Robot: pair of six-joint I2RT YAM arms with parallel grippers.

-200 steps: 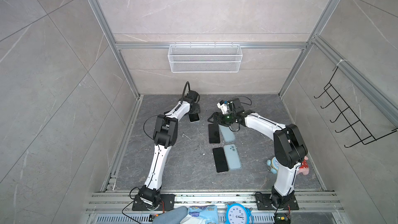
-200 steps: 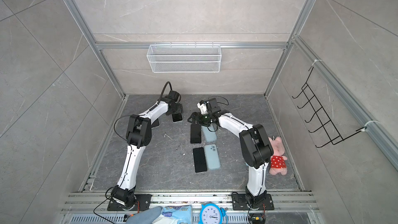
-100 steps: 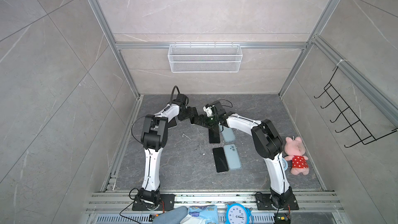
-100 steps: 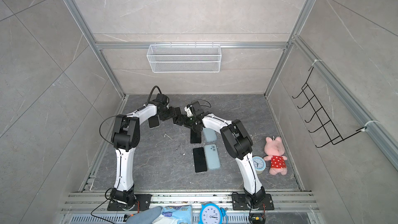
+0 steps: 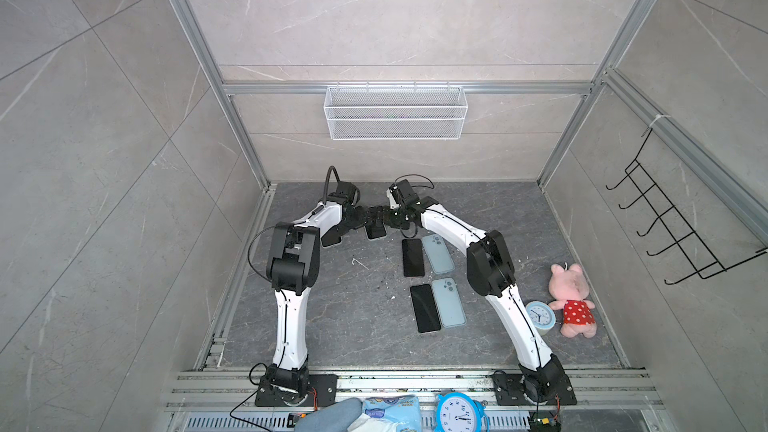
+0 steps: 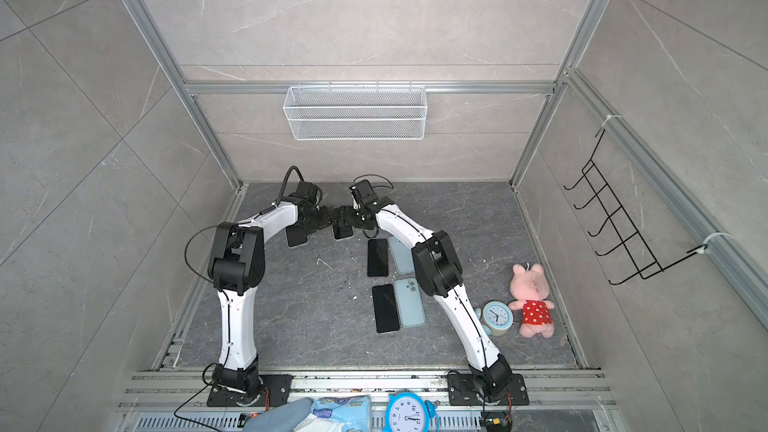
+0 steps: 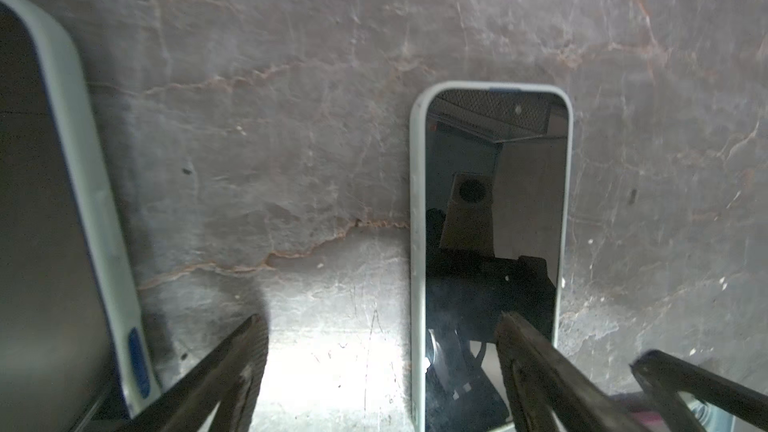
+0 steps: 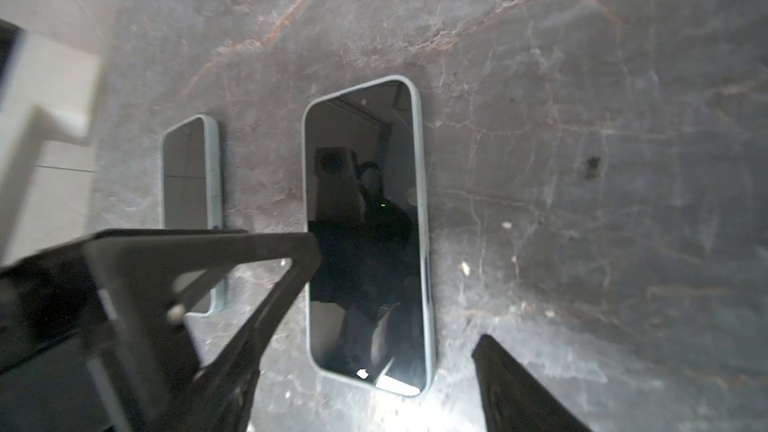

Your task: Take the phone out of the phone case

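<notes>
A phone in a pale case [image 5: 376,229] [image 6: 343,231] lies screen up on the grey floor at the back middle. In both top views my left gripper [image 5: 365,214] and right gripper [image 5: 387,219] meet just above it. In the left wrist view the phone [image 7: 490,201] lies under one open finger [image 7: 536,367], and the other finger [image 7: 232,367] is over bare floor. In the right wrist view my right gripper [image 8: 374,371] stands open astride the phone's [image 8: 365,222] near end, without touching it.
A second cased phone [image 5: 331,238] [image 7: 62,201] [image 8: 191,176] lies under the left forearm. Two bare black phones [image 5: 413,257] [image 5: 424,308] lie beside two pale blue cases [image 5: 437,254] [image 5: 448,303]. A pink plush pig [image 5: 571,301] and small clock [image 5: 539,317] sit right.
The right gripper has swung in toward the left one and they now meet over the cased phone. The left jaws have spread wider.
</notes>
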